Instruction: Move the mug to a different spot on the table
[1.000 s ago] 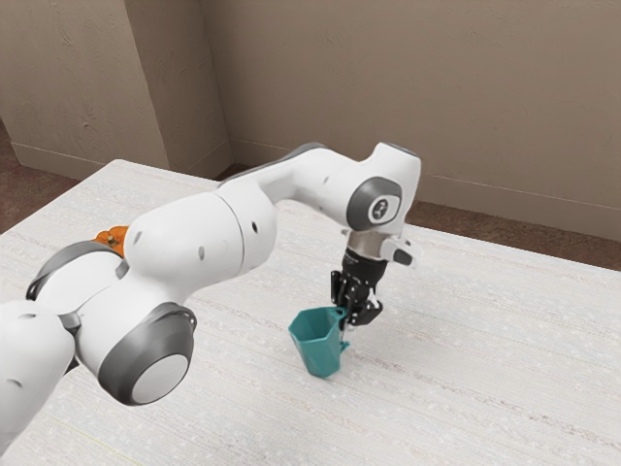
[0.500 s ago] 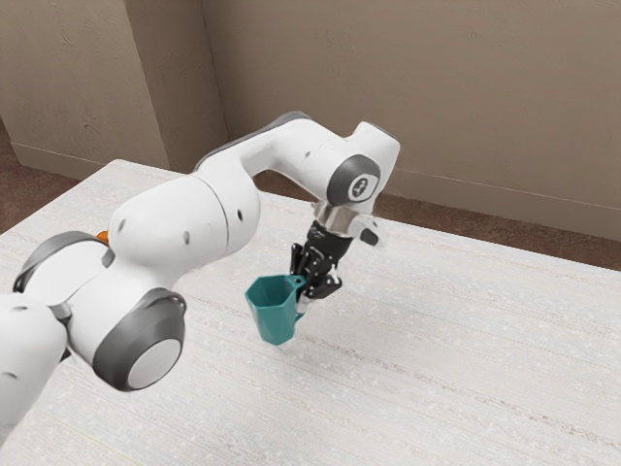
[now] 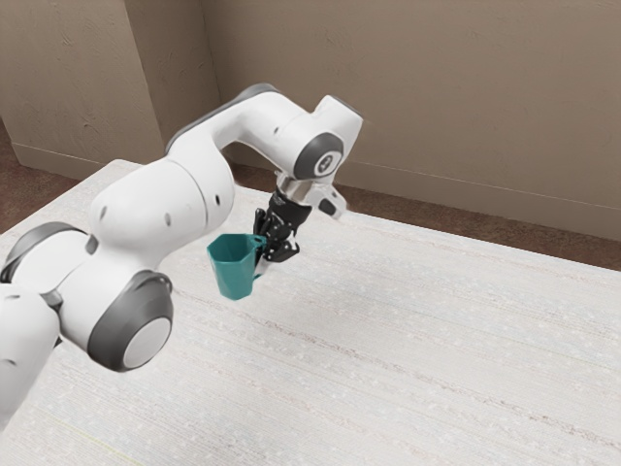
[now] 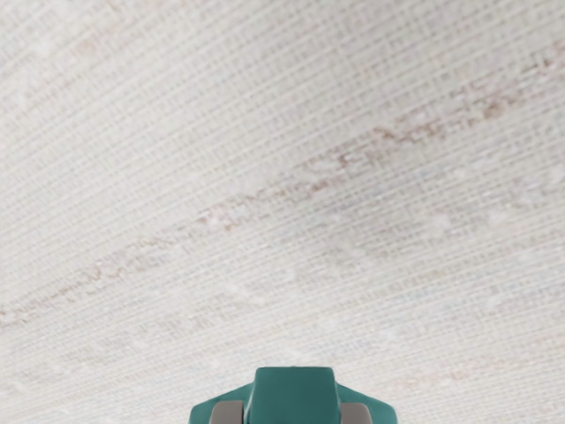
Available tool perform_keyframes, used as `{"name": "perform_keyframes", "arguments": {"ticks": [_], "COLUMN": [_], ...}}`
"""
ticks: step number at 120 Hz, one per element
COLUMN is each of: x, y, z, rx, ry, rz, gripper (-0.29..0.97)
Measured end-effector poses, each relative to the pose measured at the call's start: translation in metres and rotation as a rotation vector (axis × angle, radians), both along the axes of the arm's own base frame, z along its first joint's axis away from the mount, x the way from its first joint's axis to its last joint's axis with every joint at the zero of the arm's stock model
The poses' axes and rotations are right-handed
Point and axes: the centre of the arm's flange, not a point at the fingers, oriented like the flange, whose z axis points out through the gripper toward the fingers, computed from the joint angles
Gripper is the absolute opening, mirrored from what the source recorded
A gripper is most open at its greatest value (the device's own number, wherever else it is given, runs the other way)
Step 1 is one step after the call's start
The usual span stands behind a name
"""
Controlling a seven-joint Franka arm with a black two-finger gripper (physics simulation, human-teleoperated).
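The black two-finger end effector [image 3: 275,245] is clenched on the handle side of a teal, faceted mug [image 3: 233,265], its fingers pinching the rim and handle from two sides. The mug hangs from that grasp on the side toward the exterior view's left. Its open mouth faces up, its body tapers downward, and it leans slightly. It is raised off the pale, wood-grained worktop [image 3: 437,340], with its base clear of the surface, above the worktop's far half as the exterior view shows it.

In the wrist view, the mug's teal handle part [image 4: 294,397] sits just under the hand, with the streaked worktop [image 4: 282,177] spread beyond it.

Above the end effector, the white and grey robot arm [image 3: 252,126] arches up and over from the exterior view's left. Its thick lower link stands just beside the mug in that view. Behind the worktop are a beige wall [image 3: 466,87] and a strip of brown floor [image 3: 543,238].
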Motion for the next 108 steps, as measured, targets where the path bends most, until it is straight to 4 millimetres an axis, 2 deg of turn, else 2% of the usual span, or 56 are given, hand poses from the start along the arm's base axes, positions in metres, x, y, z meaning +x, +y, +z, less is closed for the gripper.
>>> {"name": "perform_keyframes", "arguments": {"ticks": [25, 80, 108], "x": [0.007, 0.004, 0.003], "y": [0.02, 0.026, 0.022], "z": [-0.005, -0.049, -0.073], "rx": [-0.04, -0.107, -0.141], "ry": [0.008, 0.086, 0.106], "rz": [-0.049, -0.124, -0.153], "gripper": [-0.04, -0.03, -0.03]}}
